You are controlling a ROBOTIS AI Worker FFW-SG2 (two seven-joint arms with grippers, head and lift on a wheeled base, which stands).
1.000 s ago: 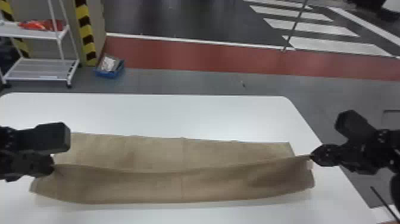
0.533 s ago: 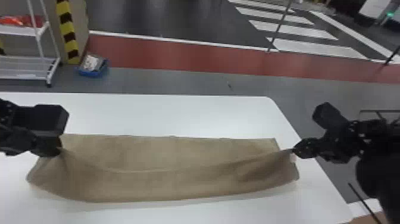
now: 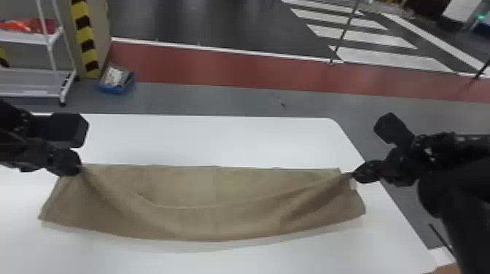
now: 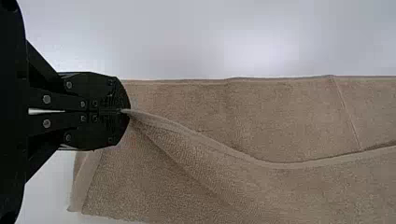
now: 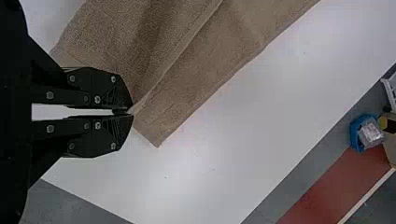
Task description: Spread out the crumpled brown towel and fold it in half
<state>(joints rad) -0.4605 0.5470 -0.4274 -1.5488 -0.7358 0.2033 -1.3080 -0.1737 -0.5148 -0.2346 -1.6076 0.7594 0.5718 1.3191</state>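
In the head view my left gripper (image 3: 78, 169) holds the brown towel (image 3: 215, 222) near its left end, and my right gripper (image 3: 353, 175) holds it near the right end. Between them the held edge sags in a curve over the towel's far part, which lies flat on the table. The near side hangs as a rounded fold just above the tabletop. In the left wrist view the left gripper (image 4: 122, 111) is shut on the edge of the towel (image 4: 289, 112). The right gripper (image 5: 130, 112), in the right wrist view, pinches a corner of the towel (image 5: 187, 93).
The white table (image 3: 218, 142) extends beyond the towel on the far side, its right edge passing under the right arm. On the floor behind stand a white shelf rack (image 3: 32, 89) and a blue bin (image 3: 116, 87).
Both grippers have moved away from the robot with the held edge, which now sags more deeply and lies nearer the towel's far edge. The head view has shifted slightly.
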